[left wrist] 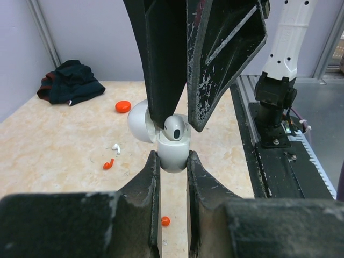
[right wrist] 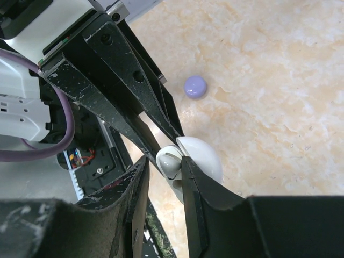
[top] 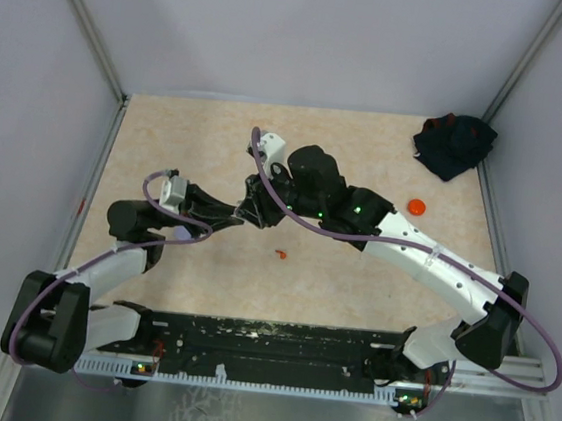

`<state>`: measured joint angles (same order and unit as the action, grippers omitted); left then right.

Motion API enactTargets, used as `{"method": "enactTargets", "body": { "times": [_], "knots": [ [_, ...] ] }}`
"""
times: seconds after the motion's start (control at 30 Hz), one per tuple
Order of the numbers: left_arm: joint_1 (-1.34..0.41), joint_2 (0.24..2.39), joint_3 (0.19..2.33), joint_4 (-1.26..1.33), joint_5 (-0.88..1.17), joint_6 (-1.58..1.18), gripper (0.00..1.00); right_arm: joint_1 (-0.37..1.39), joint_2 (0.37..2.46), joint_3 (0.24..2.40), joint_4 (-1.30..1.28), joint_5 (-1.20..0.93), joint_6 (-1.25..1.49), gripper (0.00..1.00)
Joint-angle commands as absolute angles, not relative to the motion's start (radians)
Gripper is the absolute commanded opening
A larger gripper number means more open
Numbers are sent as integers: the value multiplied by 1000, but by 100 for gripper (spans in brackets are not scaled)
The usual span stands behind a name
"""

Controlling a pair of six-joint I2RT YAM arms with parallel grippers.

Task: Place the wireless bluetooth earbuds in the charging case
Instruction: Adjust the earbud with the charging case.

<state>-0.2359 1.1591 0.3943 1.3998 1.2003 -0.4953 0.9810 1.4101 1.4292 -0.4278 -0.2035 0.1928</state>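
Entry 1: charging case (left wrist: 173,155), white, with its round lid (left wrist: 138,122) hanging open to one side. The left fingers (left wrist: 151,177) are clamping the case body from both sides, drawn in tight against it.

Entry 2: earbud (right wrist: 169,161), white. The right fingers (right wrist: 135,193) are part open around it, and it sits in the mouth of the case with its head showing above the rim. Whether it is seated cannot be told.

Entry 3: spare pieces lying on the table (left wrist: 59,134), well apart from the case: 1 loose white earbud (left wrist: 116,148), 2 red earbuds (left wrist: 108,164), 1 orange disc (left wrist: 123,106), 1 lavender disc (right wrist: 195,86), 1 dark cloth (left wrist: 70,81).

Step in hand, as judged: earbud 1 is going into its socket.

Next move, as judged: it is calling for the stem to line up with the socket, a straight push down against a steady case, then a release.
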Motion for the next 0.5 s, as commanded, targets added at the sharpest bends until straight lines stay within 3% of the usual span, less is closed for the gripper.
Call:
{"method": "enactTargets", "body": {
  "times": [0.0,0.47],
  "knots": [
    [-245,1116,418,1385,1216,-438,0,974,1382,1443,-390,-141,185,32],
    [-245,1094,419,1295,1162,-383,0,974,1294,1424,-335,-85,193,40]
  ]
}}
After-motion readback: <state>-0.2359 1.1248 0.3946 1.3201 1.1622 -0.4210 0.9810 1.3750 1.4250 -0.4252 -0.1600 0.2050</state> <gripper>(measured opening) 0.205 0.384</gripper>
